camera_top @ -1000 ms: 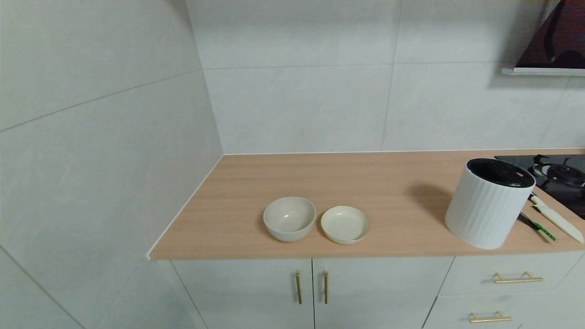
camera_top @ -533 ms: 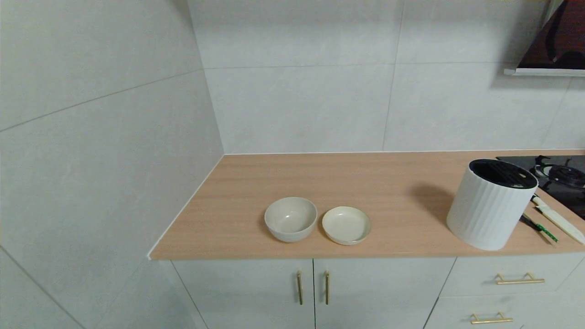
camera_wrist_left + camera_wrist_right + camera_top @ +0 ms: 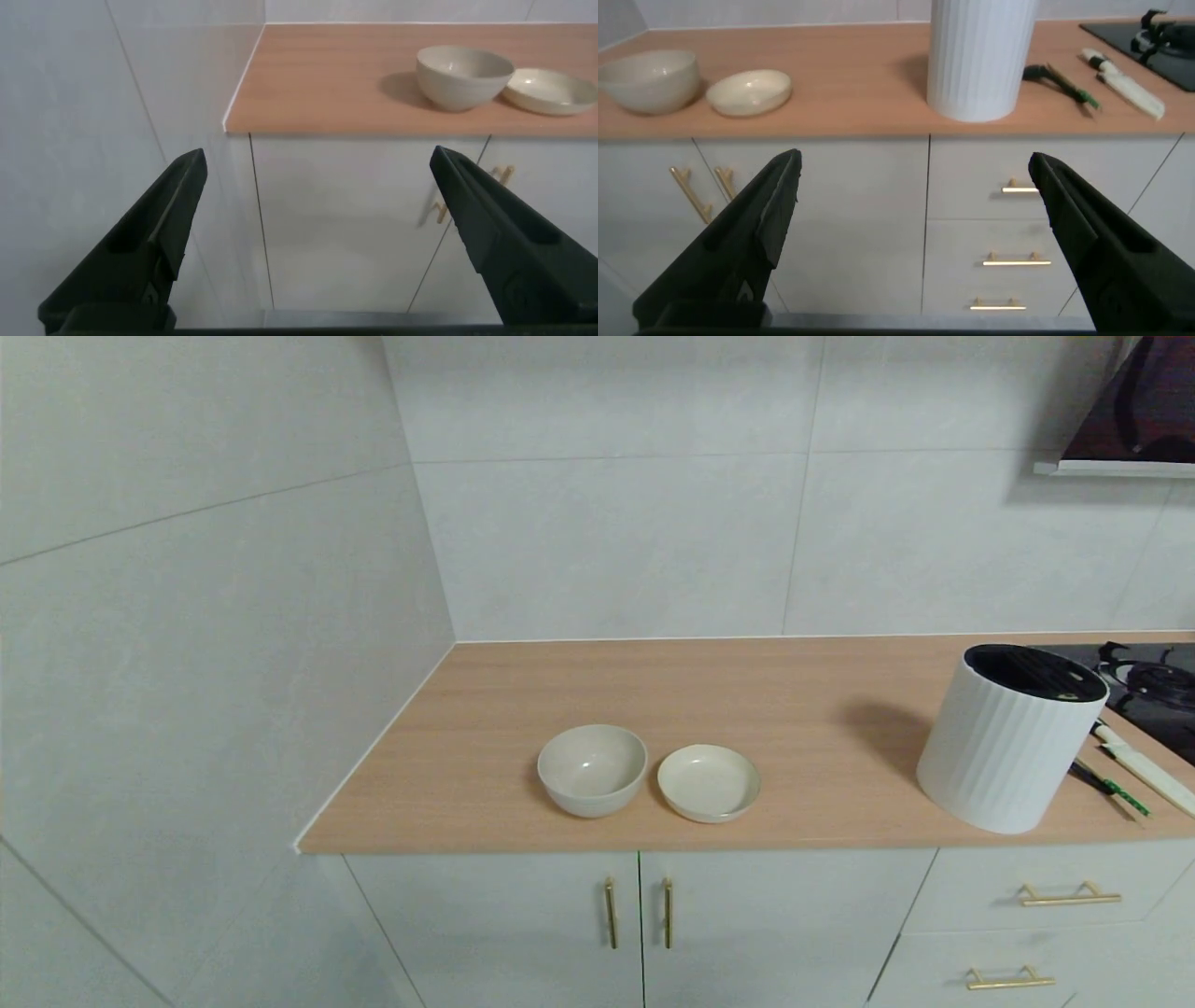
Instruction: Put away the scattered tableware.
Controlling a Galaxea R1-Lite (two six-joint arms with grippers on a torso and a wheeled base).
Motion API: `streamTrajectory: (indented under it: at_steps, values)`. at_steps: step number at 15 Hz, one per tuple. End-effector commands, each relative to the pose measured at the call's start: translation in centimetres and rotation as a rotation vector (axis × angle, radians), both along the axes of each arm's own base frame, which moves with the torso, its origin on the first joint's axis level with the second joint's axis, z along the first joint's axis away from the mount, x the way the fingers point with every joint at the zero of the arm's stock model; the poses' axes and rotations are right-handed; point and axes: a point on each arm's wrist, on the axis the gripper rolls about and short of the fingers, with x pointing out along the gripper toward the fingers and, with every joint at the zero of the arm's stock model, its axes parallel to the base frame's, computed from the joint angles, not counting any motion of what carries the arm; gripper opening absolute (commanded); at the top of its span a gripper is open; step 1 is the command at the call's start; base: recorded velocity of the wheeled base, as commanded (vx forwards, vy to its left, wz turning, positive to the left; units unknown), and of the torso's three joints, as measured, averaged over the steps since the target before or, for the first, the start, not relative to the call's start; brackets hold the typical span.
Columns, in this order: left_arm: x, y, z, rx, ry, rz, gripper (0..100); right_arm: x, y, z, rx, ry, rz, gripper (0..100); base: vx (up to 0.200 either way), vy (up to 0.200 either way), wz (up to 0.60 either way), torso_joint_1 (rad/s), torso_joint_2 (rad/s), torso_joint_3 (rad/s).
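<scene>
A grey-beige bowl [image 3: 592, 770] and a shallow cream dish [image 3: 709, 782] sit side by side near the front edge of the wooden counter [image 3: 747, 700]. The same bowl [image 3: 464, 77] and dish [image 3: 549, 91] show in the left wrist view, and again as bowl [image 3: 650, 80] and dish [image 3: 748, 92] in the right wrist view. A ribbed white holder [image 3: 1010, 737] with a black top stands to the right, with a cream-handled knife [image 3: 1144, 769] and green-tipped chopsticks [image 3: 1111, 788] beside it. My left gripper [image 3: 318, 191] and right gripper [image 3: 915, 191] are both open, low in front of the cabinets.
White cabinet doors with gold handles [image 3: 639, 913] are under the counter, and drawers [image 3: 1046, 894] lie to the right. A tiled wall [image 3: 215, 616] closes the left side. A gas hob [image 3: 1153, 686] is at the far right, with a range hood [image 3: 1130, 411] above it.
The whole head view has shifted slightly, so the camera moved. The bowl, dish and holder stay in place on the counter.
</scene>
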Motion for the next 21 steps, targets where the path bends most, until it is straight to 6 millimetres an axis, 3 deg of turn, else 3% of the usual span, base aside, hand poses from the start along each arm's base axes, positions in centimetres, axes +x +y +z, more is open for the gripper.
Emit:
streamTrajectory:
  at_steps: [1,21]
  values:
    - [0.01,0.0,0.0,0.0,0.002,0.0,100,0.01,0.0,0.0,0.0,0.001,0.001,100,0.0,0.0,0.0,-0.212,0.48,0.251]
    - [0.01,0.0,0.0,0.0,0.002,0.0,100,0.01,0.0,0.0,0.0,0.001,0.001,100,0.0,0.0,0.0,-0.223,0.51,0.288]
